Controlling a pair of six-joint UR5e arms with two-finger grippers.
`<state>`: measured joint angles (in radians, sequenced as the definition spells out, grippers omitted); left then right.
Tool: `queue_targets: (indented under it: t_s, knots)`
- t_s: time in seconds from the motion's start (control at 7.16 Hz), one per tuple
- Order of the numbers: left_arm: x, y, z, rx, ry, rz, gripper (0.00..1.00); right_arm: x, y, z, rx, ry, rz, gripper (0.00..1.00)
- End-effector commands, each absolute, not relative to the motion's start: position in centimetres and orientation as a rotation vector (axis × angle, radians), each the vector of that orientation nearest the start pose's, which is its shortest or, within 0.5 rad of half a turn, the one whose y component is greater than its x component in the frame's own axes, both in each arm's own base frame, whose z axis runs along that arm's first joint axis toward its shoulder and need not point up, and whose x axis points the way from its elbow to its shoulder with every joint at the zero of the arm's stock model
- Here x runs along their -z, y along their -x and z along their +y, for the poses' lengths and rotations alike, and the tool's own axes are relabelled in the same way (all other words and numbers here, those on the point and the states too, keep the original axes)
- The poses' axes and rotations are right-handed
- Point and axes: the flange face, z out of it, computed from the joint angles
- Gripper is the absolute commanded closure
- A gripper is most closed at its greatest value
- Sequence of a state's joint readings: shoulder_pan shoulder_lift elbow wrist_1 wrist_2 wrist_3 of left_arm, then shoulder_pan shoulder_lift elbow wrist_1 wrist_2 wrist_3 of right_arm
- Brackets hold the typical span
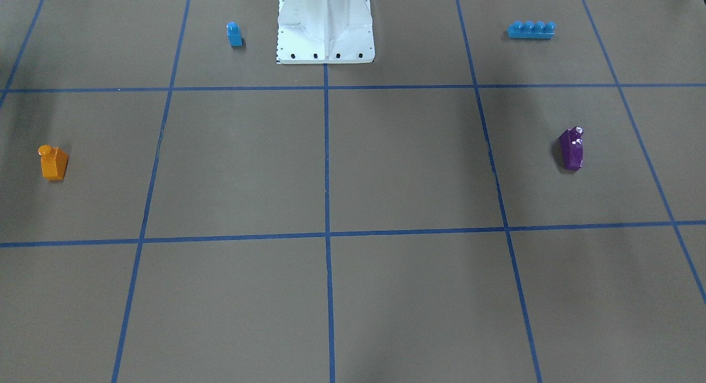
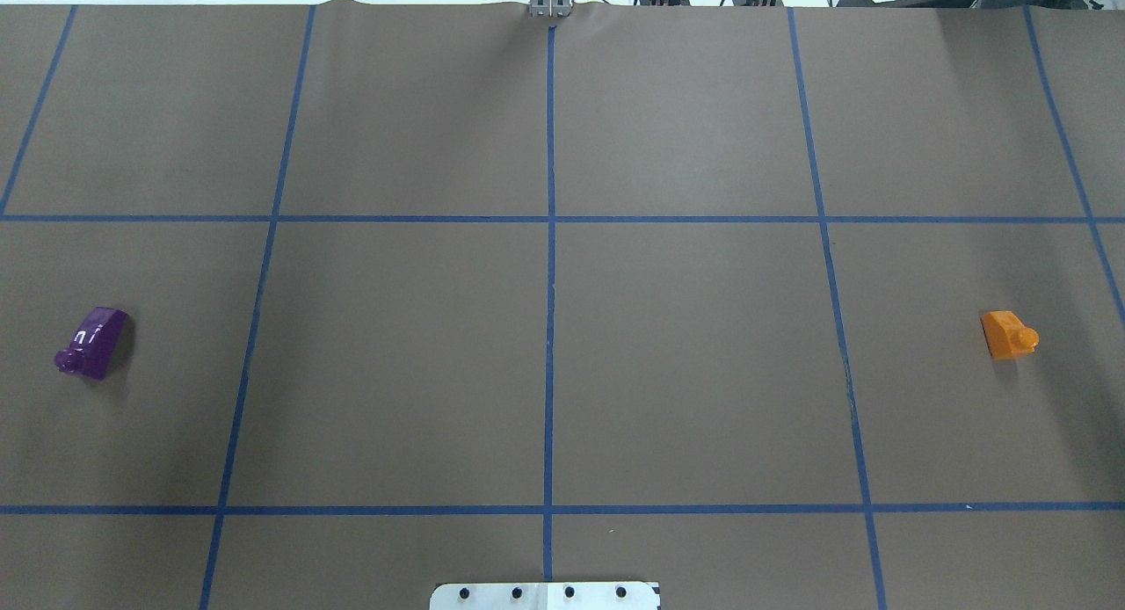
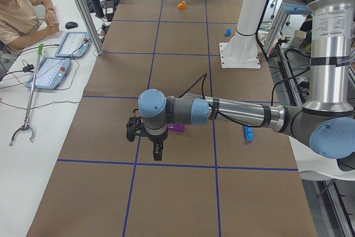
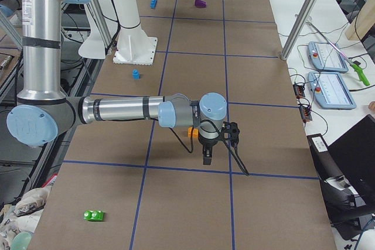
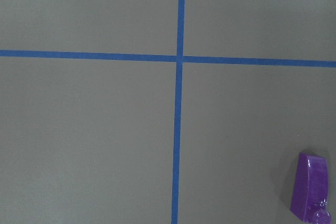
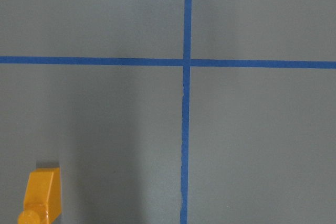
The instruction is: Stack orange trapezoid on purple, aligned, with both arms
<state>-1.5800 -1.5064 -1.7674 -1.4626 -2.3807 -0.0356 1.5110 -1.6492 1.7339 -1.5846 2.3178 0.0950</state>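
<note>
The jaws of the left gripper (image 3: 157, 151) and the right gripper (image 4: 206, 156) show only from the side views, so I cannot tell whether they are apart or together. The small glossy orange plastic trapezoid block (image 2: 1006, 333) sits far right on the brown paper-covered table (image 2: 562, 373), near the right gripper. The glossy dark-purple plastic block (image 2: 92, 343) sits far left, well apart from it, near the left gripper.

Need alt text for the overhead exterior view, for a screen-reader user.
A purple sloped block sits at the far left of a brown table gridded with blue tape. An orange sloped block sits at the far right, in the same grid row.
</note>
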Motion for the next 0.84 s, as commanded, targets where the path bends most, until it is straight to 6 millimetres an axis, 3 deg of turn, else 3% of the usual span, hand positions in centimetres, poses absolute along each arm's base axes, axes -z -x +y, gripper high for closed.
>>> queue_targets:
  t_s: [0.0,0.14,0.7]
  knots:
    - [-58.8,6.5,-44.3,0.013,-0.043,0.807,0.0,-62.1,-3.8,-46.3,-0.009,-0.005,-0.754,0.0]
    - [-59.8,6.5,-43.0,0.019,-0.029,0.809,0.0,-61.8,-3.8,-46.3,-0.006,-0.012,-0.754,0.0]
    - [-59.2,6.1,-42.9,0.012,-0.038,0.82,0.0,-61.4,-3.7,-46.4,-0.001,-0.021,-0.757,0.0]
